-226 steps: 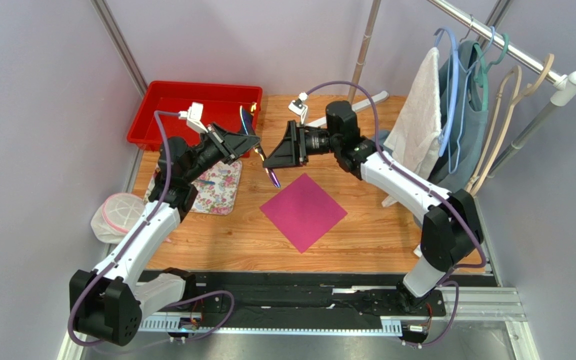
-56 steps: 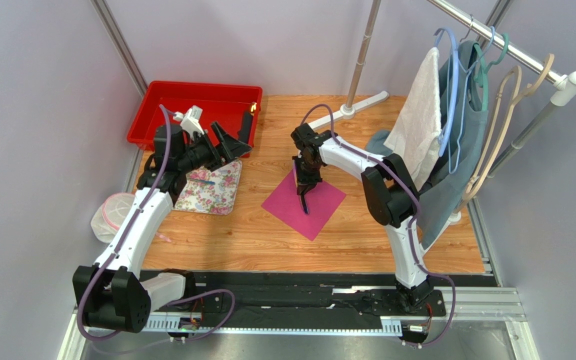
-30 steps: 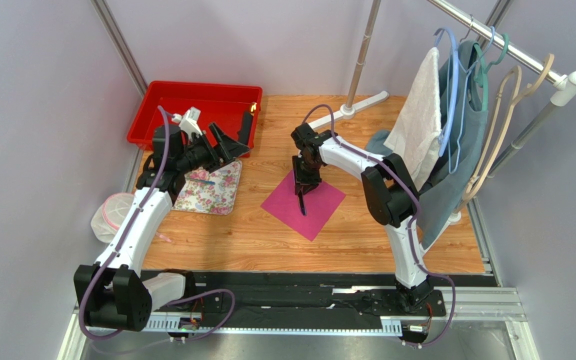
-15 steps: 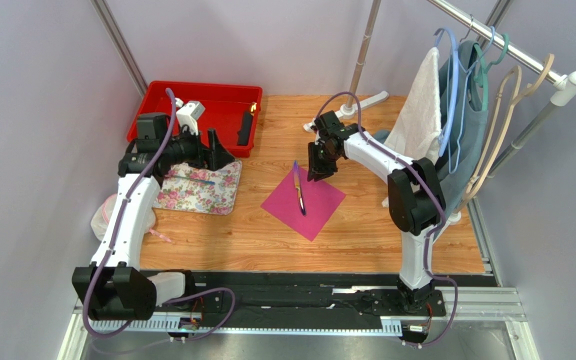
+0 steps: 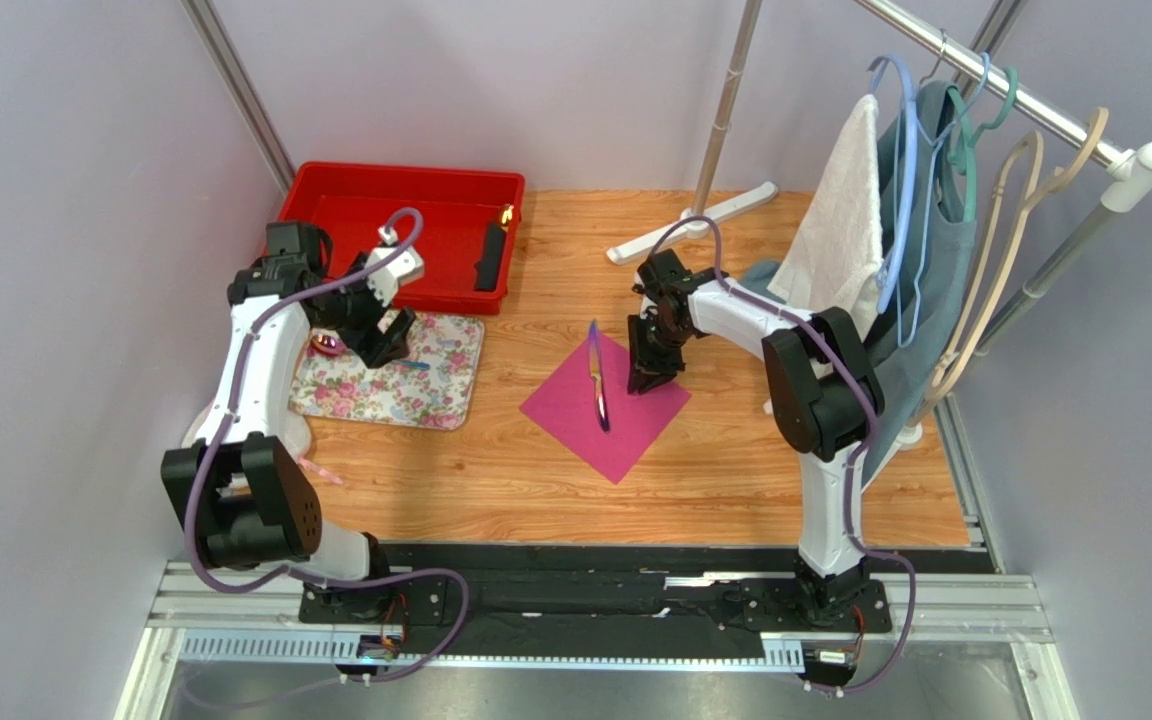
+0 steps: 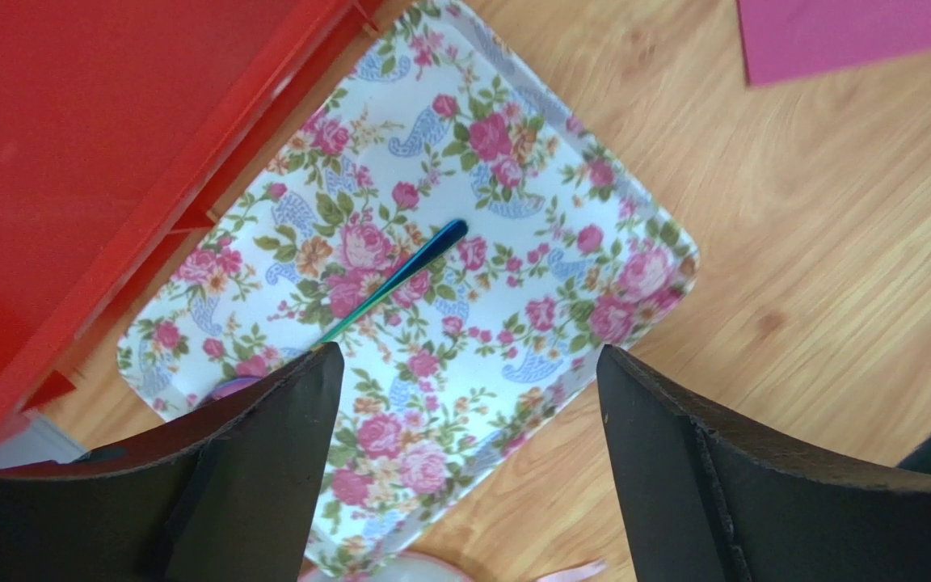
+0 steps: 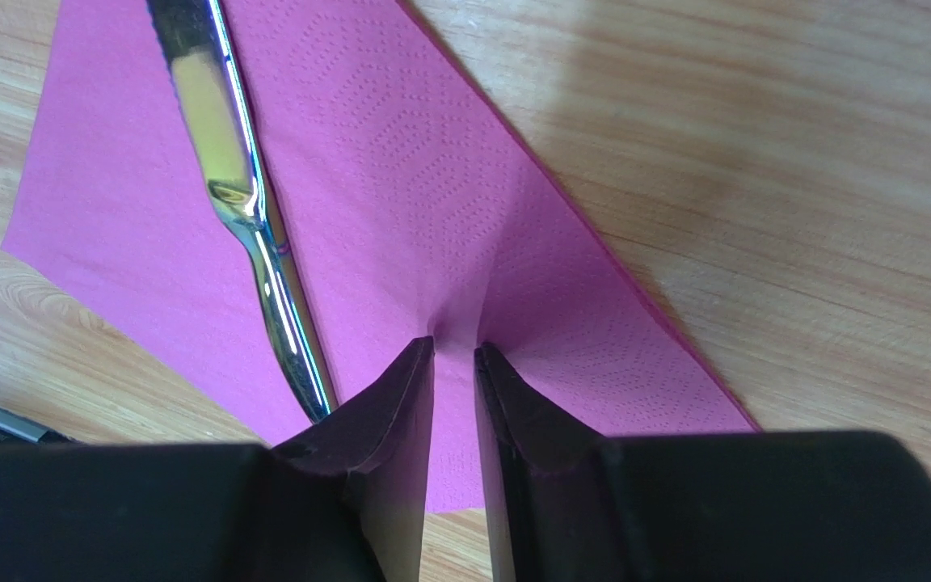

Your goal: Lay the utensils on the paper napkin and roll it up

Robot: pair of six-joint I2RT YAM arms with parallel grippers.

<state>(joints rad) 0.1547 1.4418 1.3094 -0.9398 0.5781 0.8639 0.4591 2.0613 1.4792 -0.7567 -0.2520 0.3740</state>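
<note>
The magenta paper napkin (image 5: 615,420) lies flat on the wooden table. One utensil, a shiny knife (image 7: 246,206), rests along its left part (image 5: 597,378). My right gripper (image 7: 453,347) is down on the napkin just right of the knife. It is nearly shut on a small pucker of the sheet (image 7: 452,318). Another utensil with a teal-purple handle (image 6: 395,279) lies on the flowered tray (image 6: 555,303). My left gripper (image 6: 468,352) hangs open above that tray (image 5: 375,333), holding nothing.
A red bin (image 5: 387,203) with a black object (image 5: 492,255) in it stands behind the flowered tray (image 5: 440,387). A clothes rail with a towel (image 5: 838,240) and hangers (image 5: 920,180) fills the right side. A metal pole base (image 5: 695,218) lies behind the napkin.
The right gripper let the knife go onto the napkin, lifted, then came down on the sheet beside it and nearly closed. The left arm swung round to point down over the flowered tray.
</note>
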